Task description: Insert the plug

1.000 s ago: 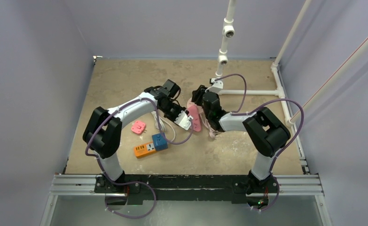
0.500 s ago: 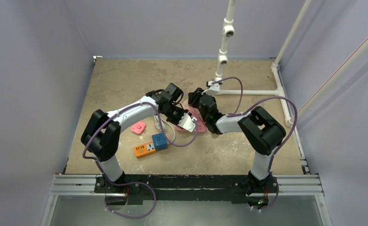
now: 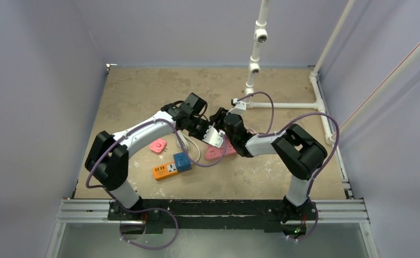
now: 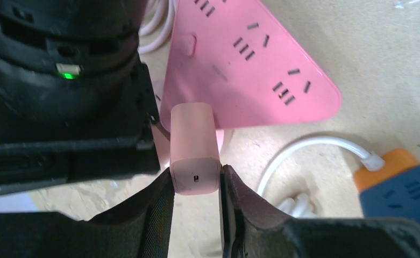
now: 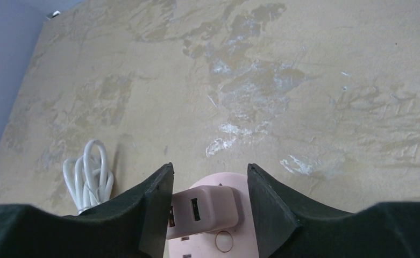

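My left gripper (image 4: 196,174) is shut on a pale pink plug block (image 4: 193,145), which it holds just above the near edge of the pink power strip (image 4: 250,64). From above, that plug (image 3: 214,137) hangs over the strip (image 3: 222,152), and both grippers are crowded around it. My right gripper (image 5: 208,169) is open over the rounded end (image 5: 226,244) of a separate pink piece. A pink block with two USB ports (image 5: 205,209) stands there between its fingers. The left finger (image 5: 156,199) is against the block and the right one is apart from it. The plug's prongs are hidden.
An orange strip with a blue cube (image 3: 172,165) lies near the left arm, next to a small pink adapter (image 3: 157,145). A coiled white cable (image 3: 190,146) lies beside the pink strip. White pipes (image 3: 256,48) stand at the back right.
The pink strip has shifted toward the near side and lies flatter. My right gripper has moved left, close to my left gripper. The left gripper keeps its hold on the plug.
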You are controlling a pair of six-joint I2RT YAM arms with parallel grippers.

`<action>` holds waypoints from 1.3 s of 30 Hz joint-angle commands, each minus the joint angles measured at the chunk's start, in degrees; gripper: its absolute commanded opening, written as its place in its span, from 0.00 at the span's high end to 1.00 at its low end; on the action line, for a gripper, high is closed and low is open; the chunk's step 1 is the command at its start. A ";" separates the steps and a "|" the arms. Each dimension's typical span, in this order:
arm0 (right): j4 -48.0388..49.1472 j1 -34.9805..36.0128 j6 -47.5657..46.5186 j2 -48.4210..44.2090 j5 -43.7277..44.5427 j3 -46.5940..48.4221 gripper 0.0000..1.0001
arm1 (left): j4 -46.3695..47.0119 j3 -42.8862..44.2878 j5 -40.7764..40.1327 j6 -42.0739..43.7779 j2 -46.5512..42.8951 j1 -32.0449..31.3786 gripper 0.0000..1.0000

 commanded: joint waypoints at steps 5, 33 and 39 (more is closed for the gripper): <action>-12.80 -0.35 -0.26 -6.75 3.71 2.61 0.33 | -7.78 1.43 -2.91 -7.37 -6.79 -0.06 1.00; -5.91 -5.19 -24.59 -47.95 -50.61 1.32 0.33 | -43.57 37.55 46.67 -31.61 0.62 17.16 1.00; -8.91 -5.72 -27.14 -42.46 -53.72 7.83 0.34 | -43.58 38.68 46.80 -32.14 -2.16 17.16 1.00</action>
